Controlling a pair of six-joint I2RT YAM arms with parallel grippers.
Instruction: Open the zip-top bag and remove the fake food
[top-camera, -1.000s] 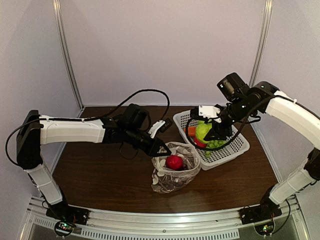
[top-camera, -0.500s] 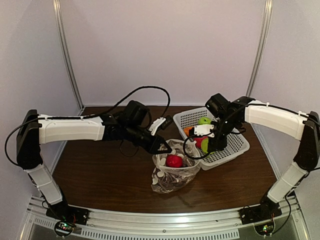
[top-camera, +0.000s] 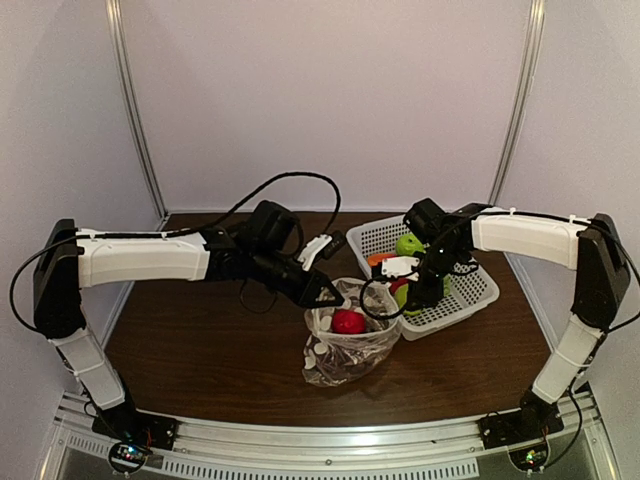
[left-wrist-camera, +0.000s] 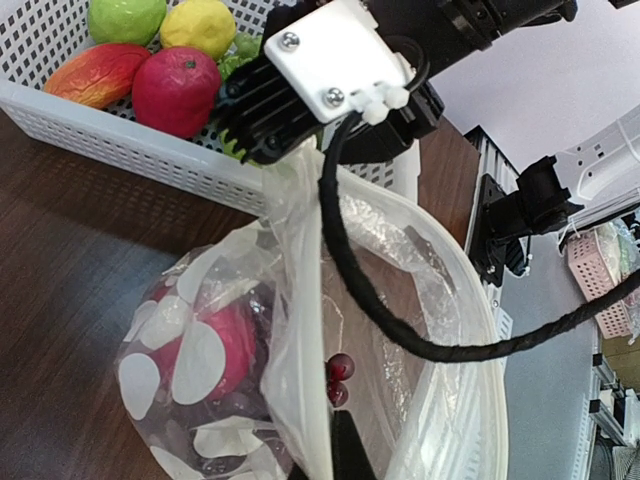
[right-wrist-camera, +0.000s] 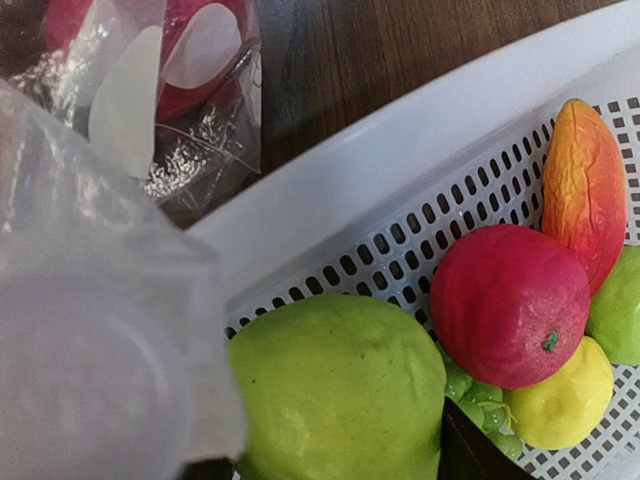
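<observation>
The zip-top bag (top-camera: 345, 345) is clear with white dots and stands open on the table. My left gripper (top-camera: 326, 293) is shut on its rim; in the left wrist view (left-wrist-camera: 335, 445) the rim strip (left-wrist-camera: 300, 330) runs into the jaws. Inside the bag lie a red fruit (left-wrist-camera: 215, 345) and dark purple grapes (left-wrist-camera: 338, 375). My right gripper (top-camera: 410, 297) is shut on a large green fruit (right-wrist-camera: 335, 400), low over the white basket's near-left rim (right-wrist-camera: 400, 180), right beside the bag's mouth.
The white perforated basket (top-camera: 470, 295) at the right holds a red apple (right-wrist-camera: 510, 305), a lemon (right-wrist-camera: 560, 405), an orange-red piece (right-wrist-camera: 585, 190), green grapes (right-wrist-camera: 475, 400) and a green apple (top-camera: 408, 244). My right arm's black cable (left-wrist-camera: 400, 310) hangs across the bag's mouth.
My right gripper has moved left and down from over the basket to its near-left rim next to the bag, with the green fruit in it. The left arm and the bag have stayed put.
</observation>
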